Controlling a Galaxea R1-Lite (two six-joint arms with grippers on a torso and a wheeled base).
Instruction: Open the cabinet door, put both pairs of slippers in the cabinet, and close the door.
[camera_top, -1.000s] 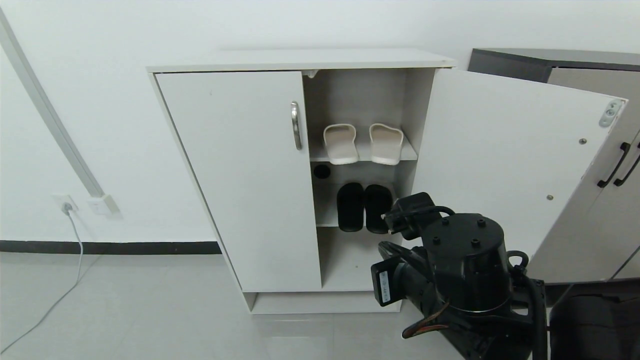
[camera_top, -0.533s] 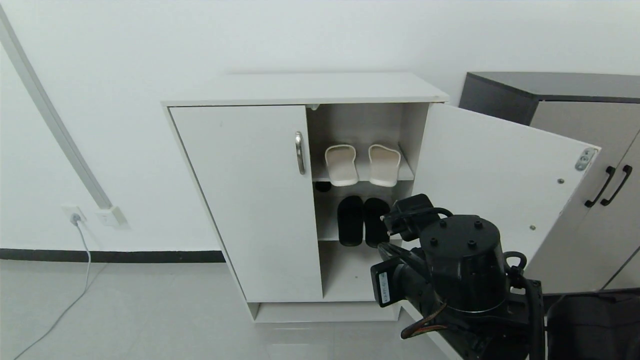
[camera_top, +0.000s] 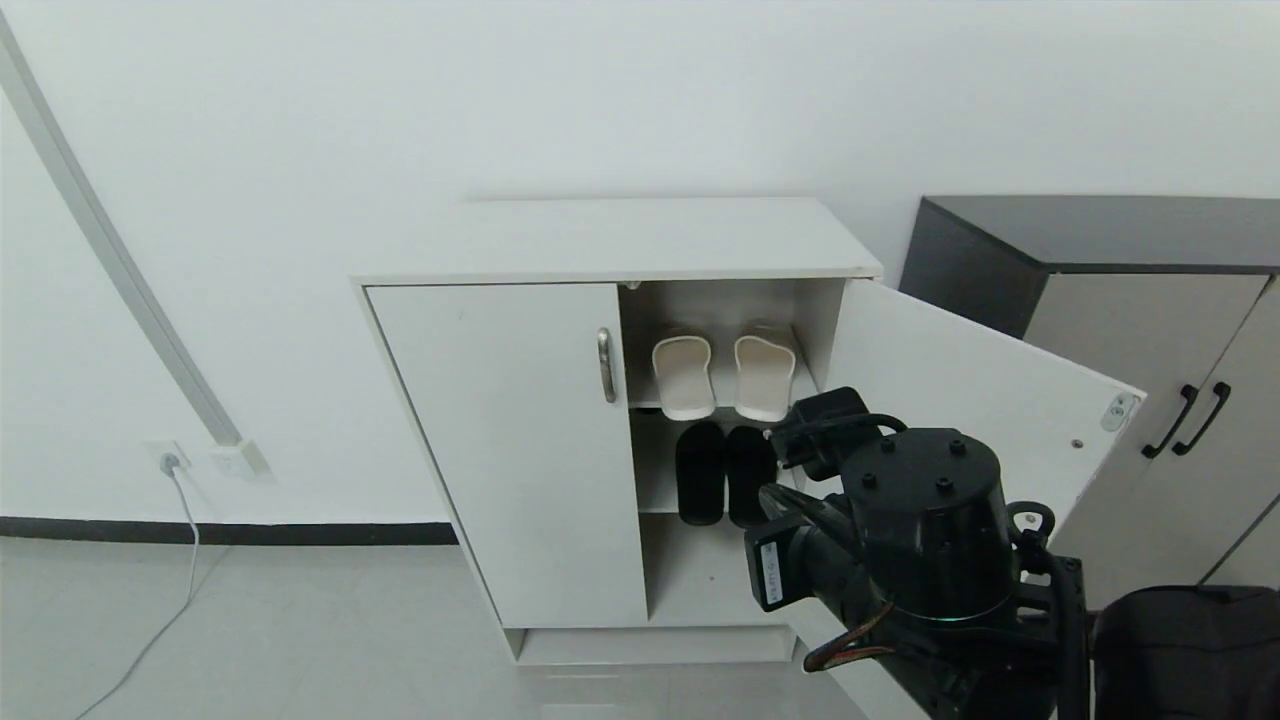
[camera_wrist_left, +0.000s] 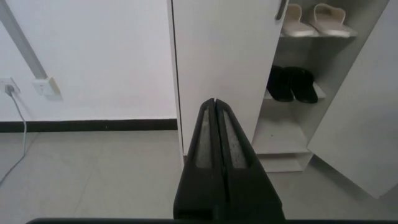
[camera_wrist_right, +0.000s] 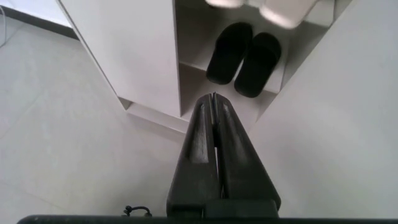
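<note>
Slippers (camera_top: 684, 378) shelved; left fingers (camera_wrist_left: 205, 140) and right fingers (camera_wrist_right: 200, 146) pressed together, empty; door (camera_top: 985, 385) beside the right probably needs pushing shut.

Finding the right half of the cabinet (camera_top: 640, 240) standing open to the front, with the right door (camera_top: 960, 400) swung wide toward the robot's right. Noting the left door (camera_top: 500, 440) shut, closing off the left half, its handle (camera_top: 605, 365) just beside the opening. Recording the top shelf taken up by the white slippers (camera_top: 725, 375), side by side, and the middle shelf by the black slippers (camera_top: 725, 472). Seeing bare board in the bottom compartment (camera_top: 700, 580). Marking the open door's free edge standing near the grey cabinet (camera_top: 1150, 330), narrowing passage there. Seeing open floor (camera_top: 300, 640) before the left door, with a cable (camera_top: 195, 535) trailing down near the wall.
</note>
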